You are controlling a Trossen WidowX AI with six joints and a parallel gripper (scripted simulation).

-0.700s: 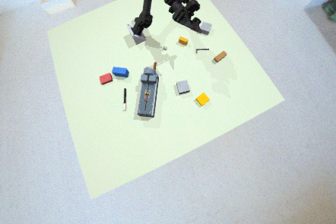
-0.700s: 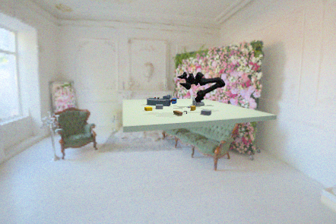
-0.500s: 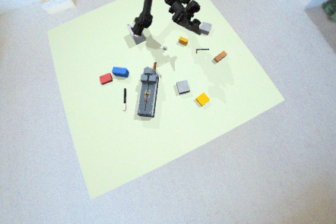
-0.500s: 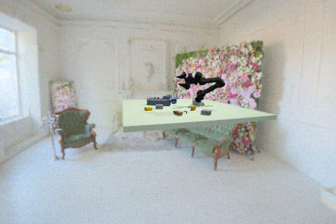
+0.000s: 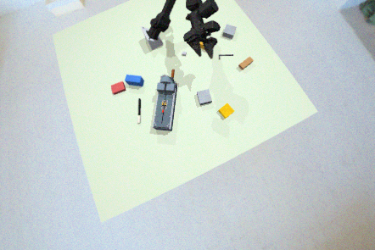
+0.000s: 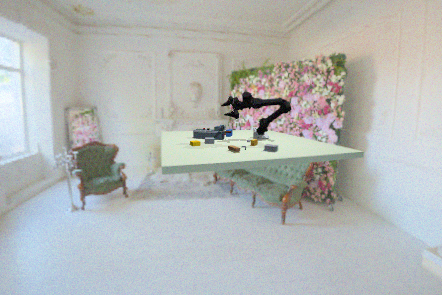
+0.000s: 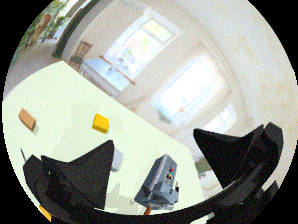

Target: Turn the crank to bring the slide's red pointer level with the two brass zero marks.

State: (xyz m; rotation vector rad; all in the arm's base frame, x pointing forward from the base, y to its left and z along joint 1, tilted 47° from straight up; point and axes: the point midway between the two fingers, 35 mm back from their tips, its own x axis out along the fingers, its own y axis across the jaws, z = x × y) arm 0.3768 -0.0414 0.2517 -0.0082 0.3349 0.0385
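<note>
The machine (image 5: 165, 122) (image 6: 202, 134) (image 7: 160, 176) is a long dark grey box on the table. Its crank handle (image 5: 173, 73) (image 7: 148, 211) is an orange-brown peg at the end nearer the arm's base. The slide's red pointer (image 5: 163, 111) (image 7: 172, 170) stands a little past the brass zero marks (image 5: 164, 104) (image 7: 169, 176), toward the end away from the crank; the two are not level. My gripper (image 5: 205, 56) (image 6: 224, 109) (image 7: 153, 136) is open and empty, raised well above the table and off to the side of the machine, not touching the handle.
A blue block (image 5: 134, 80), a red block (image 5: 118, 87) and a pen (image 5: 139, 110) lie on one side of the machine. A grey block (image 5: 204, 97) and a yellow block (image 5: 226, 111) (image 7: 100, 123) lie on the other. A brown block (image 5: 246, 63) and a hex key (image 5: 226, 55) lie farther off.
</note>
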